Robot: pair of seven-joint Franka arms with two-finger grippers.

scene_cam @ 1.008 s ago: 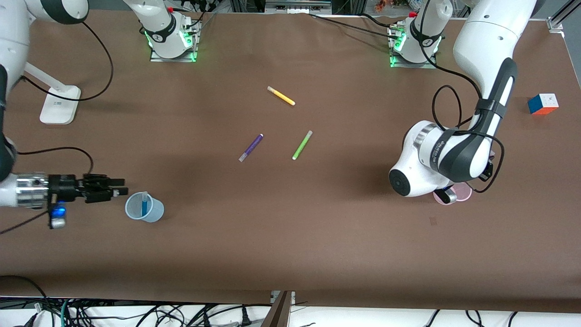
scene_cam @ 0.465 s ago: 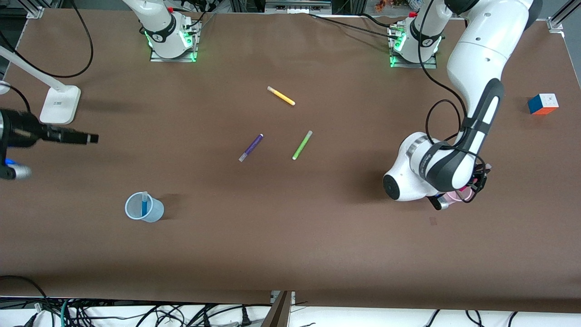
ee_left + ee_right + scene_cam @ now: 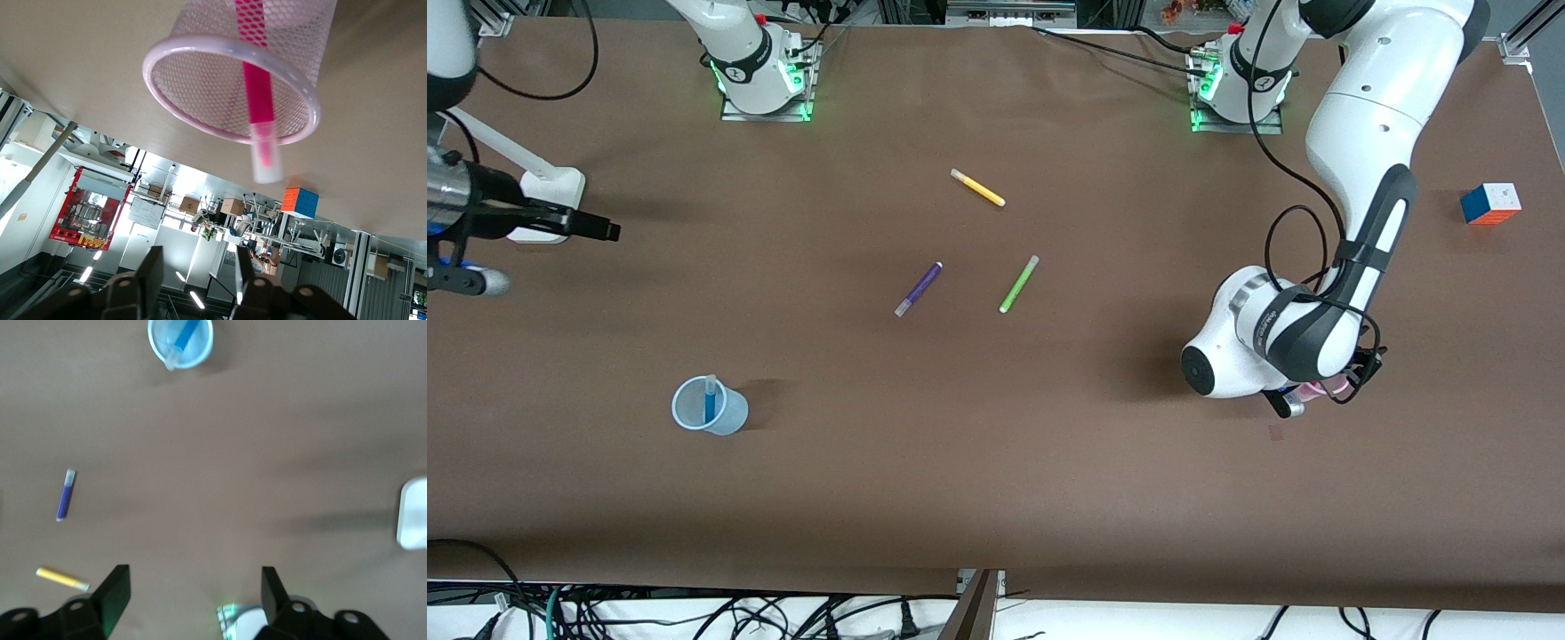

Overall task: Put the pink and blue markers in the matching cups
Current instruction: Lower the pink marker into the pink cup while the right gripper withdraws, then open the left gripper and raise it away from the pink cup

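The blue marker stands tilted inside the pale blue cup, bright blue body down and pale cap poking just above the rim; the right wrist view shows the same pair from above, marker leaning across the round translucent cup. This cup sits toward the right arm's end of the table, nearer the front camera than the purple pen.

The pink marker rests in the pale pink cup, which has a fine mesh-like pattern on its wall and a smooth thick rim; the magenta body slants across the inside and the pale cap juts past the rim. In the front view this cup is mostly hidden under the left arm's wrist, toward the left arm's end of the table.

The left gripper hangs just over the pink cup, its fingers parted and empty. The right gripper is up beside a white stand base, fingers spread wide and holding nothing.

The green pen, yellow pen and purple pen lie mid-table, well apart from both cups. A colour cube sits near the table's edge at the left arm's end
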